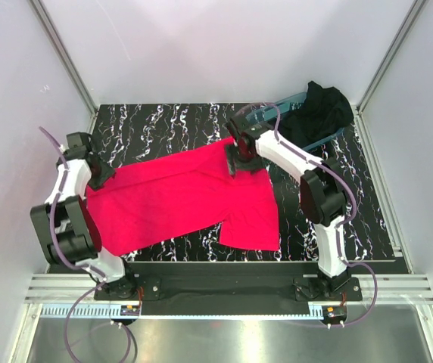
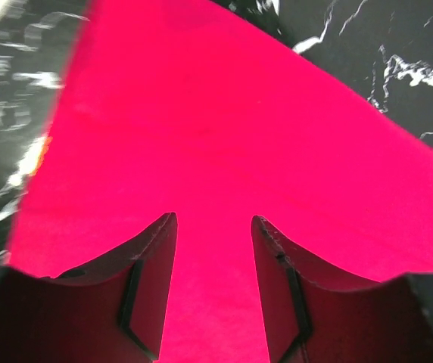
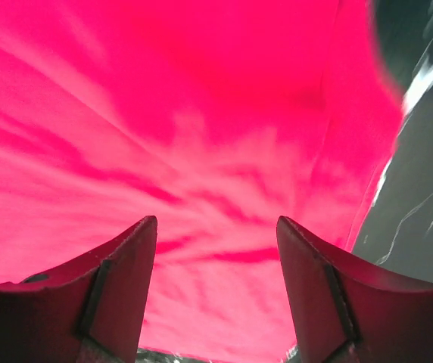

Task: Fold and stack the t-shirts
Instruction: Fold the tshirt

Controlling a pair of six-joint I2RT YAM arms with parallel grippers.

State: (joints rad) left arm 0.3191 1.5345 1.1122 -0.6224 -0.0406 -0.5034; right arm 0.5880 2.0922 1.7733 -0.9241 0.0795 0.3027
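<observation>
Red t-shirt (image 1: 179,200) lies spread on the black marbled table (image 1: 163,128), filling the centre of the top view. Its cloth runs from the left edge up toward the centre, and 1 flap reaches down to the lower right of centre.

Black t-shirt (image 1: 319,113) is bunched at the upper right of the top view. It rests in and over the clear teal tub (image 1: 274,113), well apart from the red one.

Left gripper (image 1: 99,175) sits at the left edge of the red t-shirt. In the left wrist view (image 2: 214,219) we see its 2 fingers (image 2: 152,257) parted, with flat red cloth showing in the gap and nothing pinched. We log it as released.

Right gripper (image 1: 235,162) is over the upper edge of the red t-shirt at the centre of the top view. In the right wrist view (image 3: 216,219) its fingers (image 3: 129,257) stand wide apart above wrinkled red cloth (image 3: 163,113), with table showing at the right of the frame. We log it as released, holding nothing.
</observation>
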